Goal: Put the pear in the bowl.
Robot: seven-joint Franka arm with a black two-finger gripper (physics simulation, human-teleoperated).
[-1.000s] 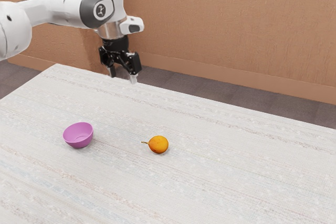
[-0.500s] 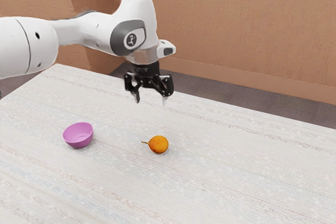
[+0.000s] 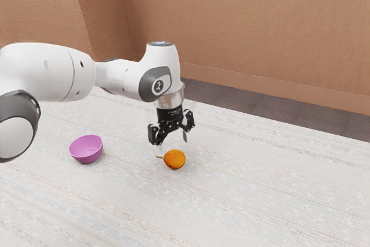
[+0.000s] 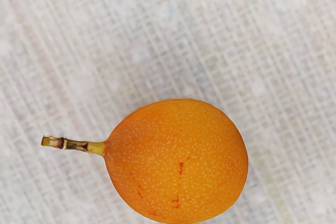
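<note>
Tool [image 3: 173, 142] open, fingers spread, just above the pear [image 3: 174, 159]. Pear lies on the bench [image 3: 248, 195], stem [image 4: 73, 144] pointing to the exterior view's left, bowl [image 3: 87, 150] well apart on that side. Step judged: grasp. Recommend centring over the round body, descending straight, clearing the stem, and closing gently; an off-centre pinch could roll it.
</note>
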